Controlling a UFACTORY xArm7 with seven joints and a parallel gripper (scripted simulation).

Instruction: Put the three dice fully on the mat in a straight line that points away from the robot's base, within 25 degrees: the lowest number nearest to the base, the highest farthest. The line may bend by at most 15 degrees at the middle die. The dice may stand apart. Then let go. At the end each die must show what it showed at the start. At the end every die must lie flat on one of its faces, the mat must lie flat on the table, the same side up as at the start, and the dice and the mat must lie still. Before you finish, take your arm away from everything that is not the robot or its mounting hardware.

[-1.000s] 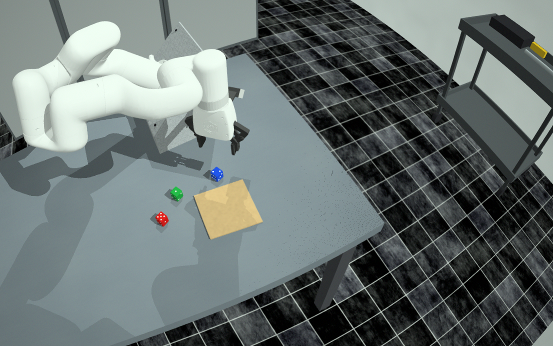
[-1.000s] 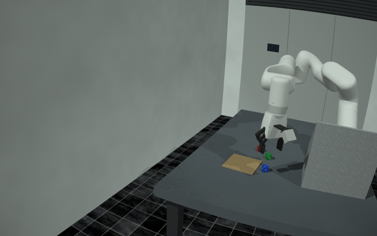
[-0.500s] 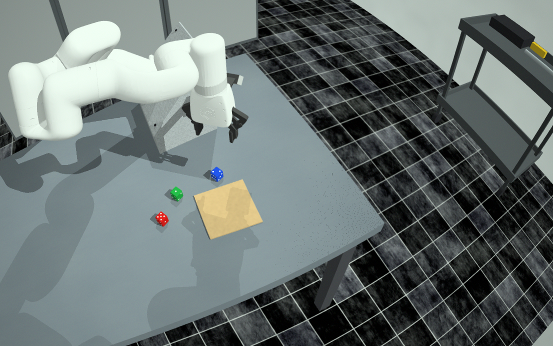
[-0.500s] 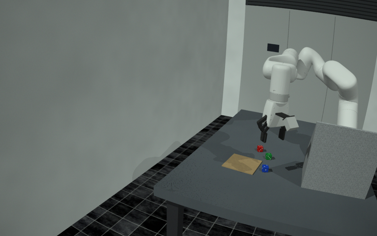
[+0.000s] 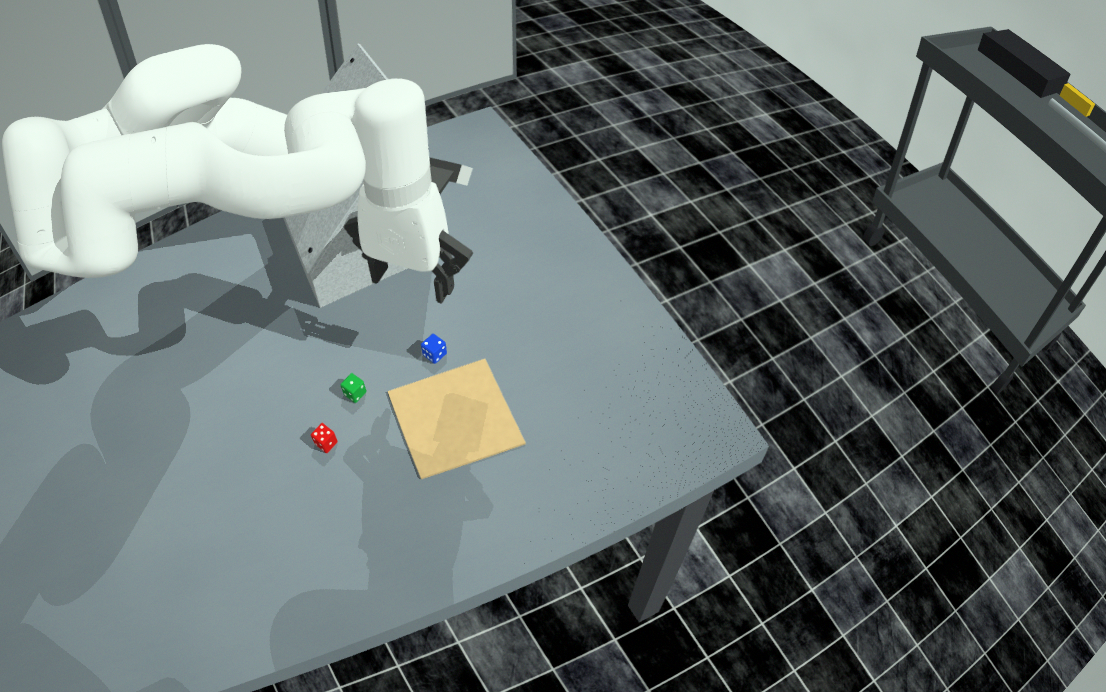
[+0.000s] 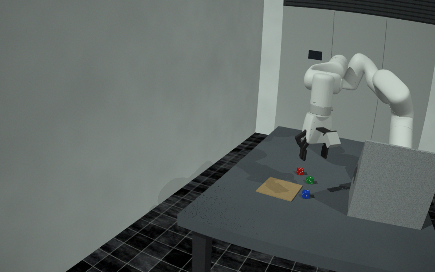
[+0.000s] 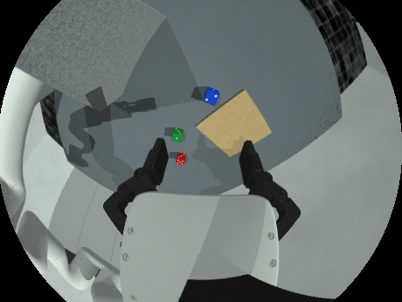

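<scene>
A tan square mat (image 5: 455,416) lies flat on the grey table; it also shows in the exterior view (image 6: 279,188) and the wrist view (image 7: 235,123). A blue die (image 5: 433,348) sits just off the mat's far edge. A green die (image 5: 353,387) and a red die (image 5: 323,437) lie on the table left of the mat, all three off it. The dice also show in the wrist view: blue (image 7: 211,95), green (image 7: 178,135), red (image 7: 180,158). My gripper (image 5: 410,281) is open and empty, high above the table, its shadow on the mat.
A large grey speckled wedge block (image 6: 389,184) stands on the table near the robot base, behind the dice. A metal shelf cart (image 5: 1003,187) stands on the floor to the right. The table's straight edge (image 5: 734,408) lies beyond the mat.
</scene>
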